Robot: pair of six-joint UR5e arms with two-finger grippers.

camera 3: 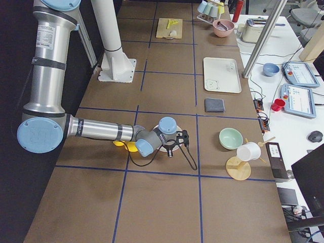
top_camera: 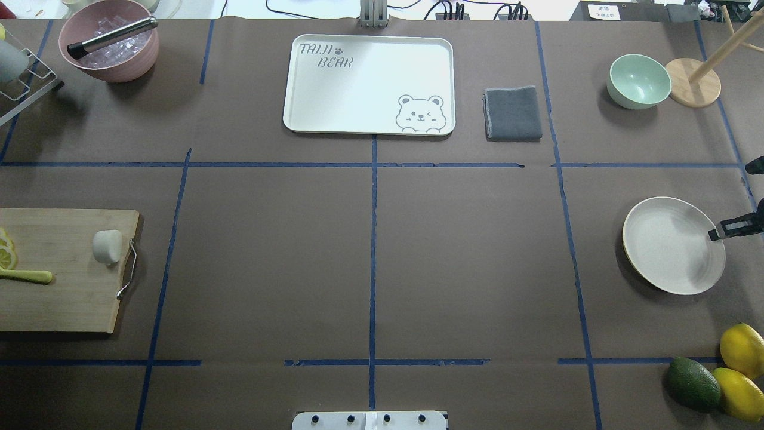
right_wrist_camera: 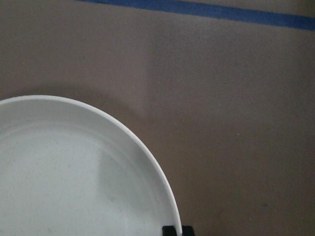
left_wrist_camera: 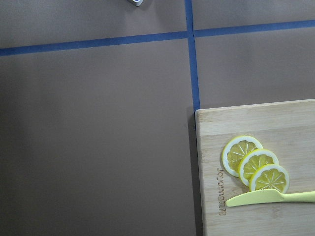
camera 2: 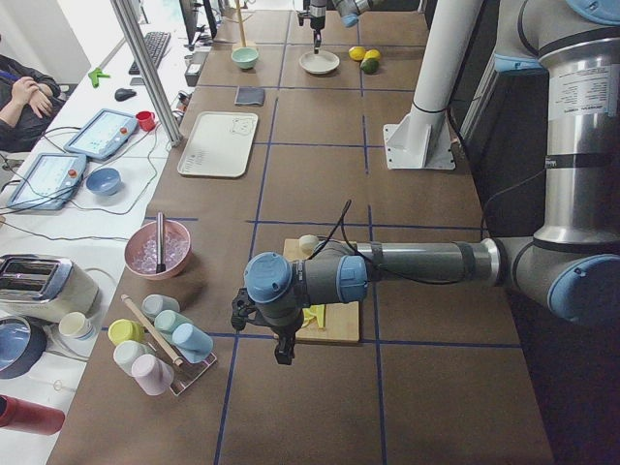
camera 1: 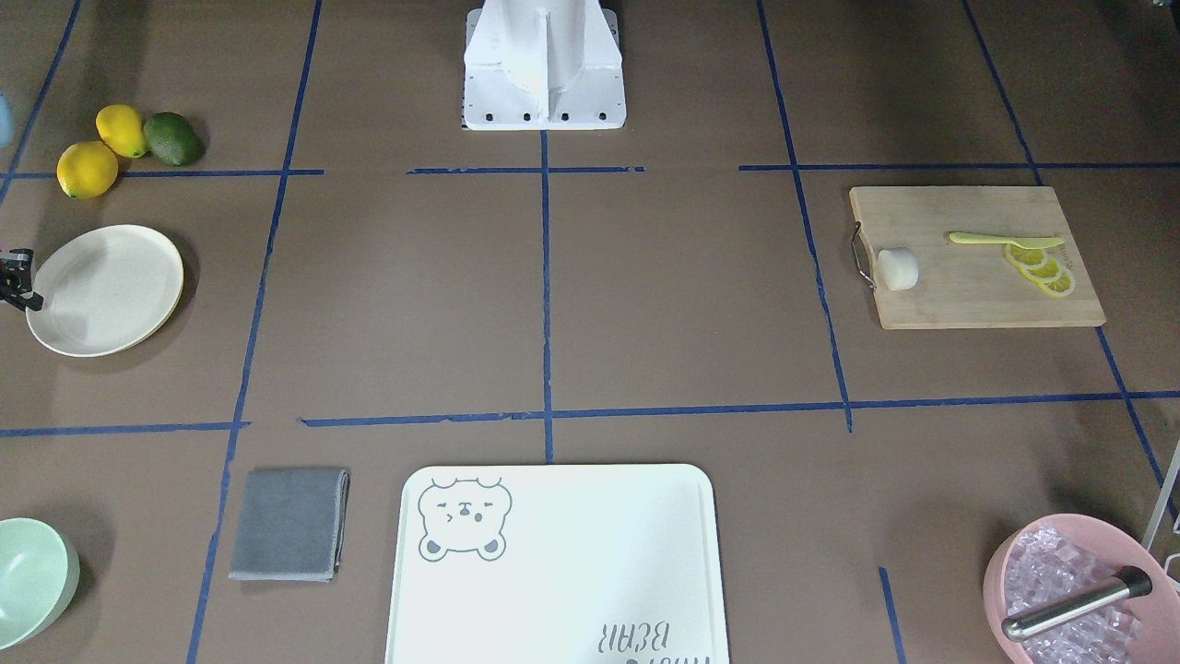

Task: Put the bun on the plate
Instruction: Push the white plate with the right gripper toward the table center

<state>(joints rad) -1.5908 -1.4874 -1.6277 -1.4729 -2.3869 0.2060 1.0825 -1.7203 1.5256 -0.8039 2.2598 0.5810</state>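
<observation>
Bun [top_camera: 108,246]: off-white, on the wooden board [top_camera: 59,298], at the end with the metal handle. Nothing is holding it.

Left gripper [camera 2: 281,351]: seen only from the side camera, pointing down over the board's opposite end. Cannot tell whether it is released or clenched. The bun lies well apart from it, toward the desk's [top_camera: 268,257] middle. Three lemon slices [left_wrist_camera: 254,164], overlapping, and a yellow knife [left_wrist_camera: 268,197] lie on the board end nearest this gripper. The knife sits just beside the slices. A pink bowl [top_camera: 119,71] with ice and a metal tool stands well forward of this gripper, at the desk's far edge.

Middle: the bear tray [top_camera: 310,113] and a folded grey cloth [top_camera: 512,113] sit side by side and apart. Both are well away from either gripper.

Plate [top_camera: 656,251]: cream, bare, at the right end of the desk, far from the bun.

Right gripper [top_camera: 719,232]: at the plate's outer rim, with a dark fingertip over the edge. The wrist view shows only a sliver of black at the rim. It is closing on the rim. A green bowl [top_camera: 638,80] stands forward of this gripper. Two lemons [top_camera: 743,346] and an avocado [top_camera: 692,382] lie behind it, toward the robot.
</observation>
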